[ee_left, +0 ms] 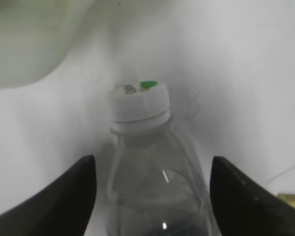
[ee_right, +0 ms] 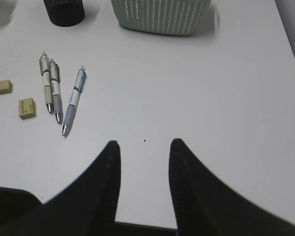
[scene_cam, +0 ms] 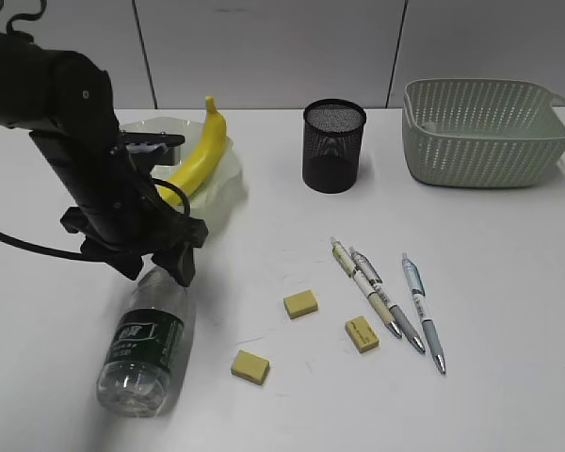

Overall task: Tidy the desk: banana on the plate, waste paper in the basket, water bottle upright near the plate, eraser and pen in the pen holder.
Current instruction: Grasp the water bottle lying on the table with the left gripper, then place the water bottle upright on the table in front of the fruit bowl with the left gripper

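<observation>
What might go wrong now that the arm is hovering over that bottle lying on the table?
The water bottle lies on its side, round and smooth, so it may roll or slip when the open left gripper closes near its neck. Stood upright, it might knock the banana leaning over the plate rim close by.

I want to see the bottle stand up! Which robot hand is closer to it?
The left. Its fingers sit open on either side of the lying water bottle, near its neck. The right gripper hovers empty over bare desk, far away.
</observation>
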